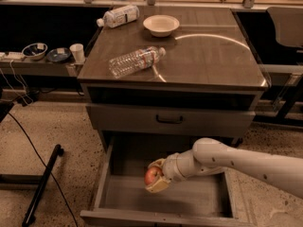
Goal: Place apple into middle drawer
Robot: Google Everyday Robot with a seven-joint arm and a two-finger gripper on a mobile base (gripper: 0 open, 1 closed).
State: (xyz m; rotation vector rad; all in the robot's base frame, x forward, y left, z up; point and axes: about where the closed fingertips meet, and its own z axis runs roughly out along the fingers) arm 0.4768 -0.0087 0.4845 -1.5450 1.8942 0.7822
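The red-orange apple [152, 175] is held in my gripper [156, 176], whose cream fingers close around it from above and below. The gripper hangs inside the open middle drawer [110, 188], over the left part of its grey floor and a little above it. The white arm reaches in from the lower right. The closed drawer front with a black handle [169, 119] is just above the open drawer.
On the cabinet top lie a clear plastic bottle [136, 61], a second bottle [119, 16] at the back left and a white bowl [161, 24]. A side shelf at left holds bowls and a cup [76, 52]. A black stand leg [41, 186] lies on the floor left.
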